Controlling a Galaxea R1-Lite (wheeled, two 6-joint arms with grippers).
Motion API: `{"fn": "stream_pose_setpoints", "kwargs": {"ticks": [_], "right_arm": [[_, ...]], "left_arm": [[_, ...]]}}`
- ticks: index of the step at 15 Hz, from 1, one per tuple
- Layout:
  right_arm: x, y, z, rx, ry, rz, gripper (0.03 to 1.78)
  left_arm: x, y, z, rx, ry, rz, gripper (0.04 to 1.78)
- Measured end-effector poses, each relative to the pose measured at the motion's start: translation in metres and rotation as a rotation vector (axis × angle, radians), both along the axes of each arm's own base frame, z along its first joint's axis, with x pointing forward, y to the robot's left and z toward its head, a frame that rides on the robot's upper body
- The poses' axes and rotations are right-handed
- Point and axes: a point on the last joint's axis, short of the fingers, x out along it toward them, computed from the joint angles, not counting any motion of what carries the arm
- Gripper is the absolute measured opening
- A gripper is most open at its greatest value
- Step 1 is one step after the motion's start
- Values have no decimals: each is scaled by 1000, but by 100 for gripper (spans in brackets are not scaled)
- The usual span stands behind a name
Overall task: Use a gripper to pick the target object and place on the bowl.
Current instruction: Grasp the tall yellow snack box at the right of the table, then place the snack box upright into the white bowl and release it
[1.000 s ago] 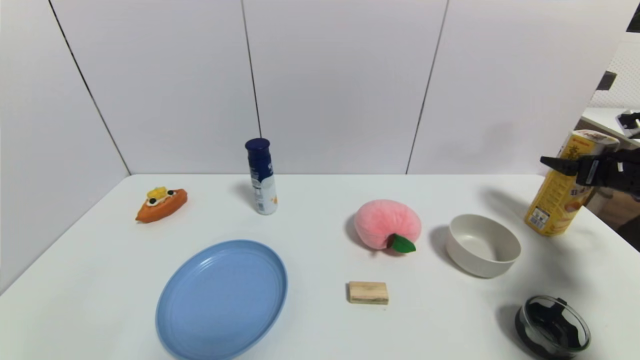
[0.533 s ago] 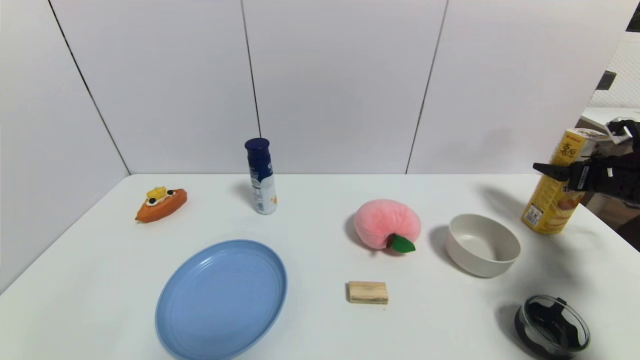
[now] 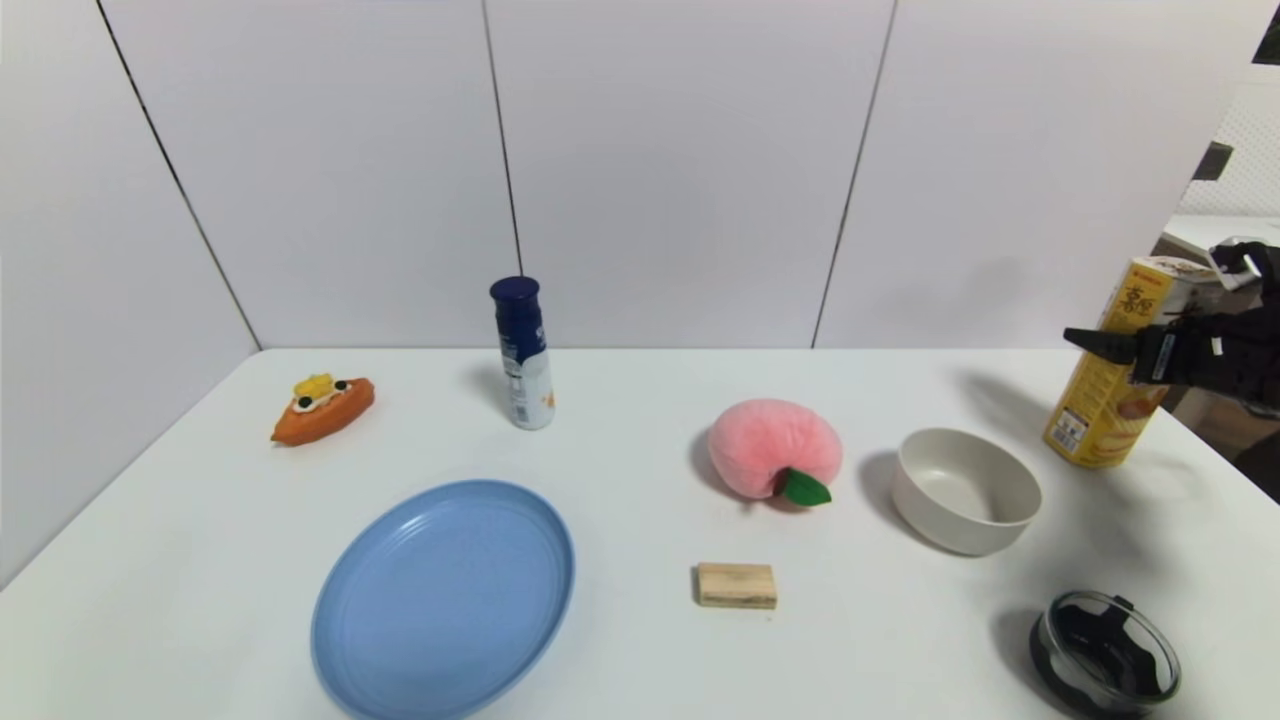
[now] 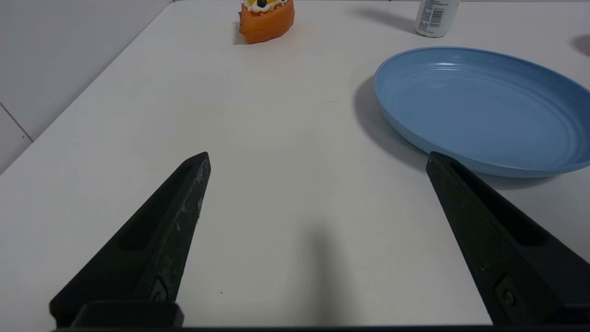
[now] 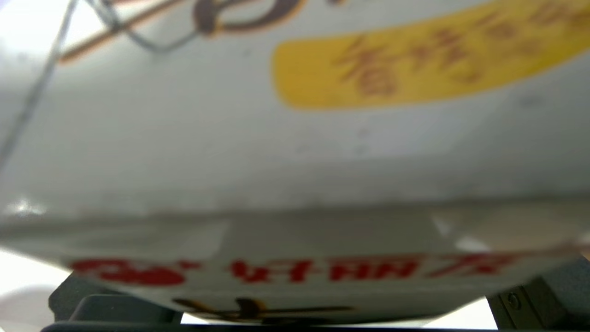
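Observation:
The tall yellow snack box (image 3: 1108,395) is at the table's far right edge, leaning a little, its base close to the table top. My right gripper (image 3: 1097,330) is shut on its upper part; one dark finger (image 3: 1100,342) crosses its front and the other is hidden behind it. In the right wrist view the box's white-red top (image 5: 295,152) fills the frame between the jaws. The beige-grey bowl (image 3: 950,525) stands empty to the left of the box and nearer to me. My left gripper (image 4: 318,157) is open and empty above the table near the blue plate (image 4: 479,106).
A pink plush peach (image 3: 775,448) lies just left of the bowl. A wood block (image 3: 737,585), a blue plate (image 3: 445,600) and a black glass-rimmed container (image 3: 1105,655) lie at the front. A blue-capped bottle (image 3: 523,352) and an orange boat toy (image 3: 322,410) stand at the back left.
The right gripper and the box have shifted a little left, and the box now leans less than a second ago. Little has moved in the last half second.

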Motion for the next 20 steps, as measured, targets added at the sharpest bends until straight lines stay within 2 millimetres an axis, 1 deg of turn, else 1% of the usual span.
{"fn": "stream_pose_setpoints", "kwargs": {"ticks": [6, 10, 12, 15, 17, 18, 20], "right_arm": [[-1, -2, 4, 3, -11, -9, 171], [-7, 0, 13, 2, -22, -12, 171], [-11, 2, 14, 7, -8, -9, 171], [-12, 3, 17, 2, -15, -9, 123], [-13, 3, 17, -2, -14, -11, 98], [-13, 3, 17, -3, -15, -10, 91], [-13, 3, 15, -6, -15, -10, 86]], "left_arm": [[0, 0, 0, 0, 0, 0, 169], [0, 0, 0, 0, 0, 0, 169], [0, 0, 0, 0, 0, 1, 169], [0, 0, 0, 0, 0, 0, 169], [0, 0, 0, 0, 0, 0, 169], [0, 0, 0, 0, 0, 0, 169], [0, 0, 0, 0, 0, 0, 169]]}}
